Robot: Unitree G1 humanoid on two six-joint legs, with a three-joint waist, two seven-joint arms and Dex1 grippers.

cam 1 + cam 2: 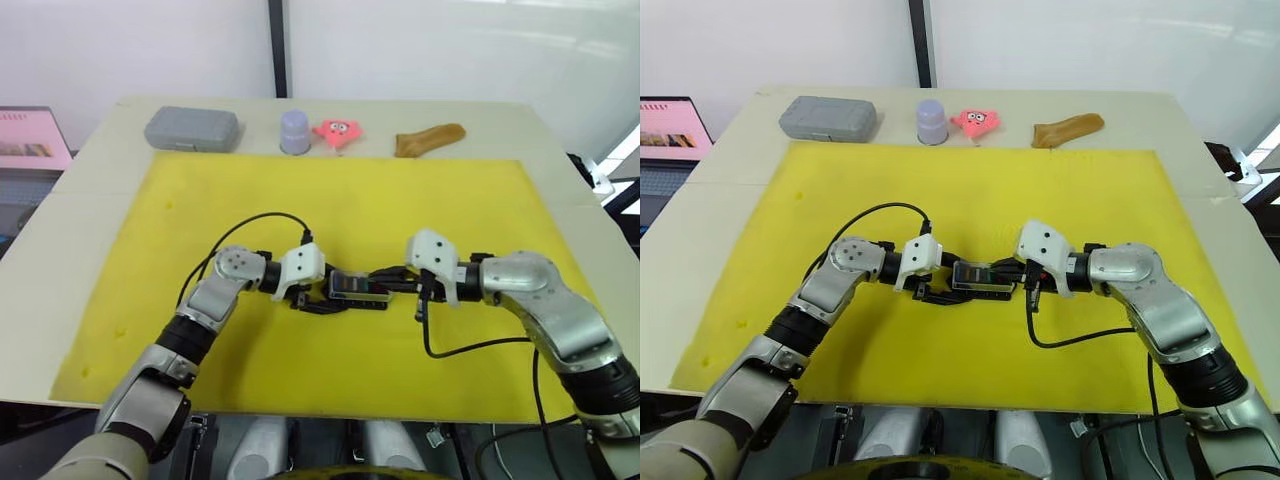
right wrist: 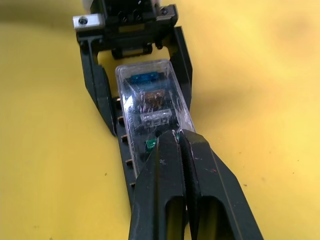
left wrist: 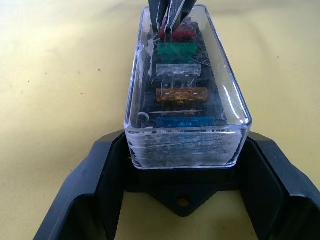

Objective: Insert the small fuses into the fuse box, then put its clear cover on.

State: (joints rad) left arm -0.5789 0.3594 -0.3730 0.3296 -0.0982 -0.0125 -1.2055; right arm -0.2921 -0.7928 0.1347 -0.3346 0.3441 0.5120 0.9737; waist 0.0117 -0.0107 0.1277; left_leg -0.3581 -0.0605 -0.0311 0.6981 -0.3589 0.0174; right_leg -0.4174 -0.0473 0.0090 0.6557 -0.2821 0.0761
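Lying over a pale table [image 1: 60, 270], a big yellow mat [image 1: 400, 200] fills most of the top. A white wall stands behind the table, and a screen [image 1: 675, 128] peeks in at the robot's left.

In the middle of the mat, the two grippers meet at the fuse box [image 3: 182, 197]. The clear cover [image 3: 187, 107] sits on top of it. The left gripper [image 3: 182, 170] has its black fingers spread wide, one on each side of the box's near end. The right gripper [image 2: 181, 145] has its fingers pressed together, with the tips resting on top of the cover at the other end.

The box itself is mostly hidden under the cover; its bumpy black edge [image 2: 125, 150] pokes out along one side. The cover is see-through and scratched. Through it the small fuses [image 3: 182, 70] show in a row: blue, amber, a pale one, green, then red. The red one is partly hidden by the right gripper's tips.

Far back along the table edge sit a grey case [image 1: 192, 129], a lilac cup [image 1: 295, 131], a pink star toy [image 1: 338, 131] and a brown thing [image 1: 430, 139] that is hard to make out.
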